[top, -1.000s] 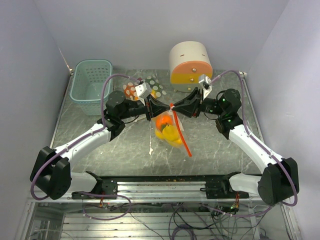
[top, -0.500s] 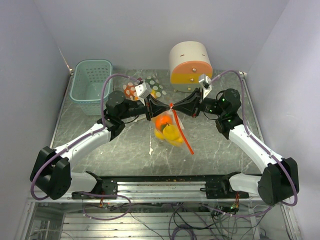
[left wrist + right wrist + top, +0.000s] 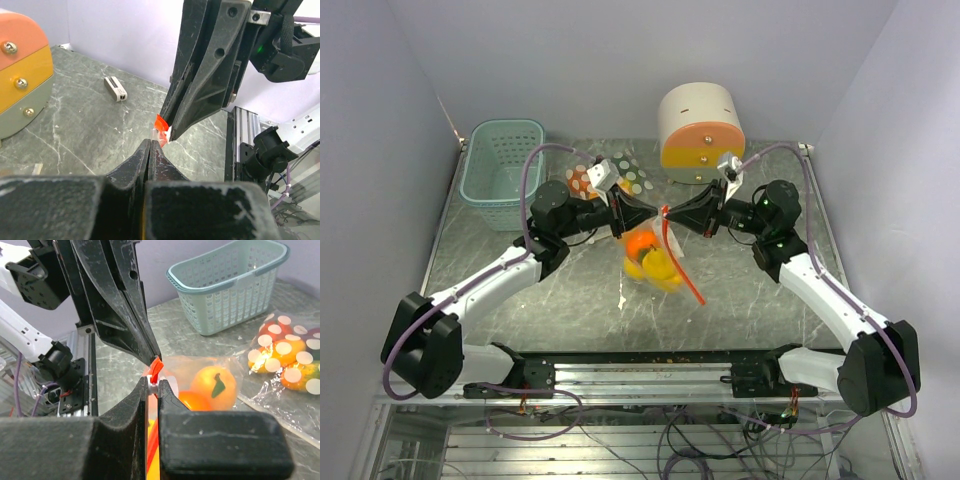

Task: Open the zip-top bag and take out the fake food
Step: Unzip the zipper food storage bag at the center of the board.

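With both claws pinched at the same spot, the left gripper (image 3: 652,214) and the right gripper (image 3: 669,213) met nose to nose over the middle of the table (image 3: 550,300), and between them they had the zip-top bag (image 3: 192,365) by its top edge. Each pair of jaws was clamped narrow on thin film, the left from one side and the right from the other. That looked like the set-up for peeling the two lips of the mouth apart, one lip per claw. Whether each had only its own lip or both layers could not be told from these views. The bag hung below the pinch, lifted off the stone, so its weight pulled the film taut beneath the seal. Its red zip strip (image 3: 687,282) trailed down and toward the right arm. Inside sat the fake food (image 3: 650,256), bunched at the bottom: a glossy orange fruit with a green leaf on top, and yellow pieces under it. Nothing was out of the bag yet. Off behind, a dotted bag (image 3: 290,357) lay flat, with the basket (image 3: 502,170) and the round container (image 3: 700,125) well apart from the action.
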`<action>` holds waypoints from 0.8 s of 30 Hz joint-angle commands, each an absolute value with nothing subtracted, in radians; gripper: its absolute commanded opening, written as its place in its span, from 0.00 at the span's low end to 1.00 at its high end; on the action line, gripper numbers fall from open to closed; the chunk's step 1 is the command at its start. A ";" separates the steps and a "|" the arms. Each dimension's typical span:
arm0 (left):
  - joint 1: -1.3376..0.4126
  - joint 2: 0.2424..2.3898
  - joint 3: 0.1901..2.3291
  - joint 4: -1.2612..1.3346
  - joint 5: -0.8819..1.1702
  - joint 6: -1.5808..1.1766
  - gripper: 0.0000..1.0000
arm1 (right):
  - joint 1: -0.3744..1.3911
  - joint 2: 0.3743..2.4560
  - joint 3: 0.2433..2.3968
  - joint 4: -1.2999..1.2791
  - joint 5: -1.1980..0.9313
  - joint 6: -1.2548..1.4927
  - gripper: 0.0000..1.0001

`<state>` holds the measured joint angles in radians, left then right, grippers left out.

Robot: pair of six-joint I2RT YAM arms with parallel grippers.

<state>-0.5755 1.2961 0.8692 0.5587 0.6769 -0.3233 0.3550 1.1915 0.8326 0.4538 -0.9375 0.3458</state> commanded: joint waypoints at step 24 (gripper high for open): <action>-0.548 1.460 0.940 0.735 0.902 -0.284 0.84 | 0.350 1.108 0.828 0.259 -0.905 0.238 0.00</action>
<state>-0.5529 1.4254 0.9009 0.6746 0.7845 -0.3260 0.3546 1.1595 0.7853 0.2920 -0.9195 0.2588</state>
